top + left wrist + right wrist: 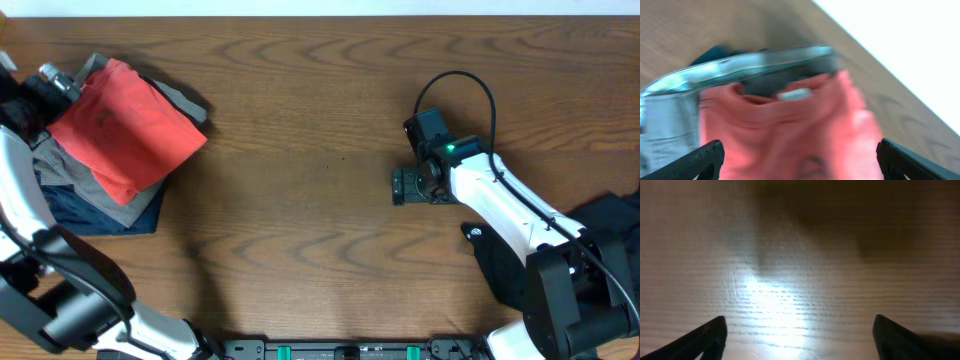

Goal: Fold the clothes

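The clothes lie in a pile at the table's far left. On top is a folded coral-red T-shirt (122,128), over a grey garment (75,180) and a dark blue one (95,212). My left gripper (62,82) hovers at the red shirt's back left corner. In the blurred left wrist view the red shirt (805,130) fills the gap of the left gripper (801,162), whose jaws stand wide apart and hold nothing. My right gripper (408,186) is open over bare wood right of centre, and the right wrist view shows only table between its fingers (707,337).
The wooden table (300,200) stretches between the pile and the right arm. A black cloth-like shape (612,222) lies at the right edge beside the right arm's base. The table's far edge (320,16) runs along the top, close behind the pile.
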You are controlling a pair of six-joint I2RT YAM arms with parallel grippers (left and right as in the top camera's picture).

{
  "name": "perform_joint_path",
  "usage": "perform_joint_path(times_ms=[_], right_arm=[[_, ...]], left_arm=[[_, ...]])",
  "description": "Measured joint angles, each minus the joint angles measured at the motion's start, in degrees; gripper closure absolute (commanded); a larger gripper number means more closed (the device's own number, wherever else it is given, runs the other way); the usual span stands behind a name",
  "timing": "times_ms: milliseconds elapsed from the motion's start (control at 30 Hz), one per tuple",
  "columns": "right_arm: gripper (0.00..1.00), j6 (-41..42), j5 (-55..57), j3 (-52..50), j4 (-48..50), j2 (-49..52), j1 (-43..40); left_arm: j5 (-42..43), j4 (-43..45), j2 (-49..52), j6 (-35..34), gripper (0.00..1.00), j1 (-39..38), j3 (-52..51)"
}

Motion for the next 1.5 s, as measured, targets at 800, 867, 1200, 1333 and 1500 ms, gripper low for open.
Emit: perform_joint_path(times_ms=[800,867,1200,1333,1500], right_arm=[[0.01,3.8,-18.84,0.26,-9.6,0.0,-15.63],[0.01,3.56,-19.43,0.26,-15.26,0.0,-16.76],[0.01,-1.44,-20.92,-1.7,-24.24,-1.55,-15.34],[0.01,-1.49,-21.0,-7.91,-16.44,-9.53,-14.23],[0.01,0.9,-18.1,-17.09,-7.69,-26.99,-12.66]], left_arm=[[-7.58,-48.28,0.61,3.15,0.02,-40.57,0.09],[-7.93,-52.54,0.63,3.15,0.02,-41.09,-0.02],[-8.37,-56.74,-1.49,3.15,0.02,-41.64,-6.45],[-8.46,-50.71,-11.39,3.08,0.02,-42.29,-13.57],[-8.5,-40.74,-31.01,3.13,0.02,-43.45,-22.43]])
